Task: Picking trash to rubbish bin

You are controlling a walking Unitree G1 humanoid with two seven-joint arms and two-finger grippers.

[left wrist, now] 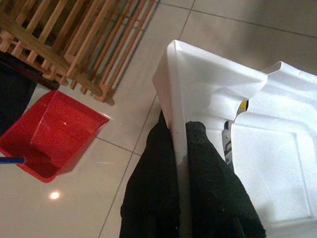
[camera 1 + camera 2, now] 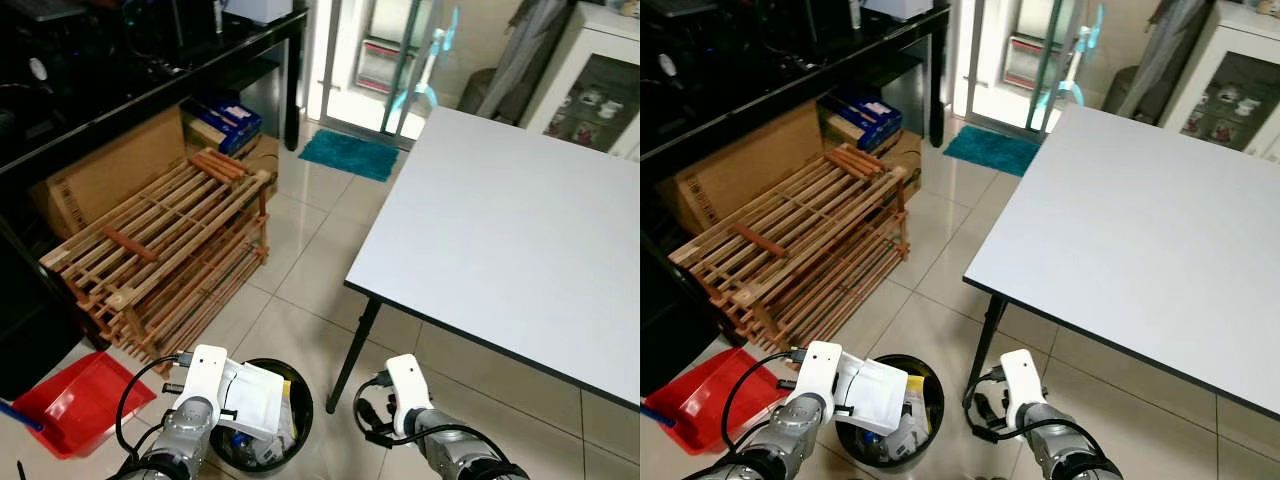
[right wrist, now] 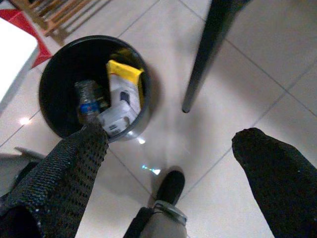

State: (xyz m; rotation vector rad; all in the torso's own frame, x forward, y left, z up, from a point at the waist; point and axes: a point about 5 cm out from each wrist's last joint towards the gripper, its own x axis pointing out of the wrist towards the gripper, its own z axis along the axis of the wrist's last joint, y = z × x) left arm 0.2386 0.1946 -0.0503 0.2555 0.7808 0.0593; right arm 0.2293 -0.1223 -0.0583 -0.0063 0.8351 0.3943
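Observation:
A round black rubbish bin (image 2: 297, 383) stands on the tiled floor beside the table leg; it holds a plastic bottle (image 3: 88, 101), a yellow and white packet (image 3: 125, 88) and other trash. My left gripper (image 1: 181, 148) is shut on the rim of a white moulded plastic tray (image 2: 255, 398), which hangs over the bin's mouth. My right gripper (image 3: 168, 148) is open and empty, high above the floor to the right of the bin (image 3: 59, 74).
A white table (image 2: 500, 230) with a black leg (image 2: 352, 355) stands right of the bin. A wooden slatted rack (image 2: 160, 250) leans at the left, with a red dustpan (image 2: 75, 400) on the floor before it. Cardboard boxes sit under a black desk.

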